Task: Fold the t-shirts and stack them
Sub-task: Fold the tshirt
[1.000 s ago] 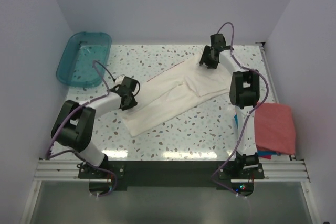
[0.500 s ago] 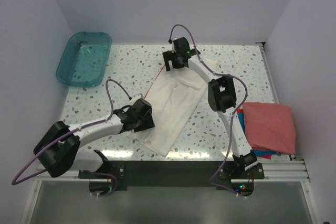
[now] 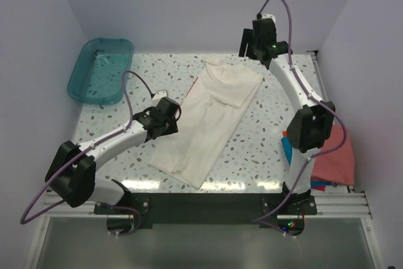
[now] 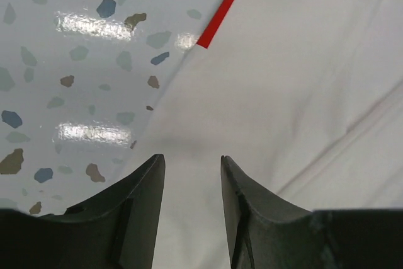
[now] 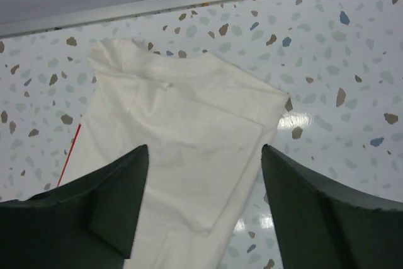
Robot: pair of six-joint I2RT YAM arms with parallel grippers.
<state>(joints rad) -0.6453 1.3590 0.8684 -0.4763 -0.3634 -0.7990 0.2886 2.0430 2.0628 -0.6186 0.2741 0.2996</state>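
Diagonally, cream shirt (image 3: 211, 114), speckled table (image 3: 255, 152) flanking edges

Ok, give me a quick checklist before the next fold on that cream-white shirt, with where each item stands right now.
1. Left gripper open, nothing between its fingers: ok.
2. Right gripper open, raised off the cloth: ok.
3. Cream-white cloth t-shirt lying flat on the speckled table: ok.
4. That shirt folded short enough to stack: not ok, it is a long strip.
5. Salmon-red folded shirt at the table's right edge, apart from it: ok.
6. Hidden layers smooth: cannot tell.
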